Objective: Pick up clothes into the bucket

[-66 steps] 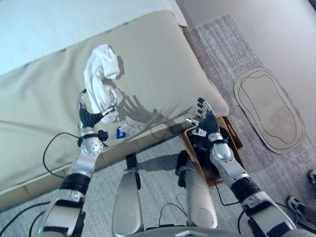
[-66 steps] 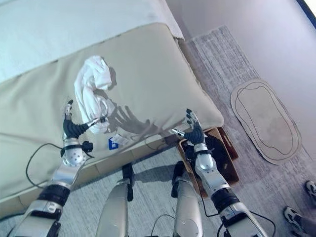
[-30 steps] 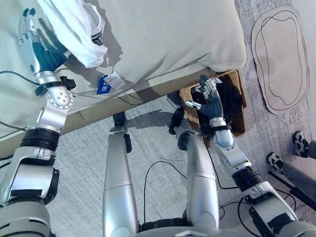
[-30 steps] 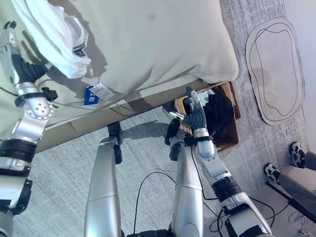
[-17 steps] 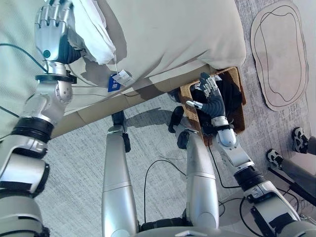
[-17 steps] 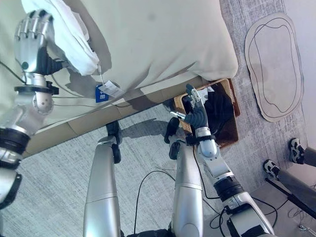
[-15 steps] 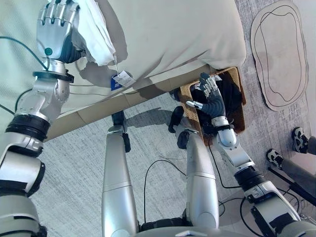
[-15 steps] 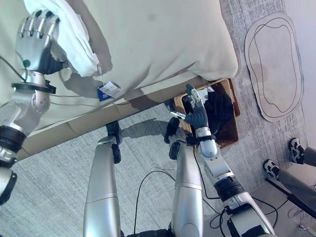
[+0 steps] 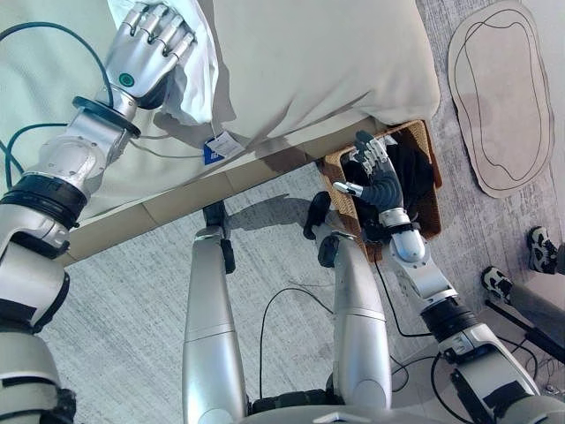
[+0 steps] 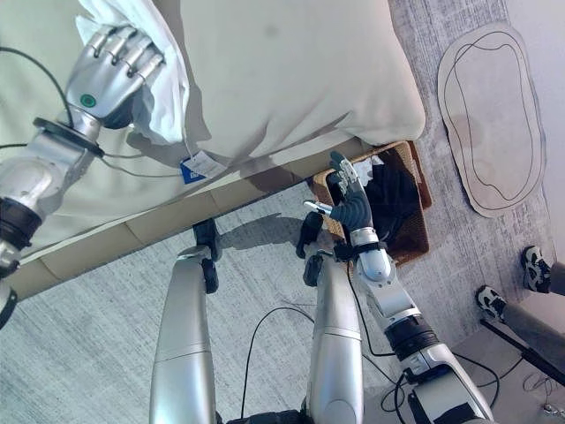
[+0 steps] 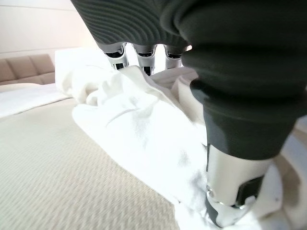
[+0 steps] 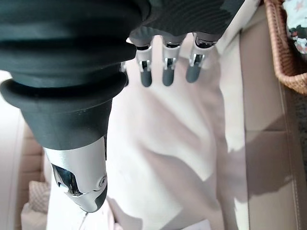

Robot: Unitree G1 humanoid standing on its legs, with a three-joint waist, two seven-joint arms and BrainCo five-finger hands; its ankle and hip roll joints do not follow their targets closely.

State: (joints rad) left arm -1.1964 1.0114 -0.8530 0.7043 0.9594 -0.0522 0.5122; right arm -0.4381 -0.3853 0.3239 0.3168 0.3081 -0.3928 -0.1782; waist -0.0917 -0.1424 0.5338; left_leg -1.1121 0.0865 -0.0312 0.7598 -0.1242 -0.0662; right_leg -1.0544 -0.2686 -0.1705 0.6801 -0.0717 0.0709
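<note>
The white garment (image 9: 196, 66) lies bunched in soft folds on the beige bed cover (image 9: 309, 62), near the front edge of the mattress, and a small blue-and-white tag (image 9: 221, 147) lies beside it on the cover. The cloth looks thin and smooth, crumpled into ridges (the left wrist view shows them rising in loose waves against the finely ribbed weave of the cover). The left hand (image 9: 148, 49) sits right on top of the garment, its silver fingers (image 11: 117, 57) still open over the fabric and its thumb (image 11: 235, 191) pressed into the folds from the other side, so the cloth lies between them.

The right hand (image 9: 378, 181) is held up well apart from the garment, just above the wicker basket (image 9: 425, 155), with its fingers (image 12: 165, 67) straight and spread and nothing in it. The basket is a squarish, brown, woven one standing on the grey carpet (image 9: 124, 318) against the corner of the bed, with dark clothing (image 9: 410, 172) already heaped inside.

Farther off on the carpet lies a flat, beige, oval mat (image 9: 499, 88) with a dark outline. A person's shoes (image 9: 541, 247) show at the edge of the room.
</note>
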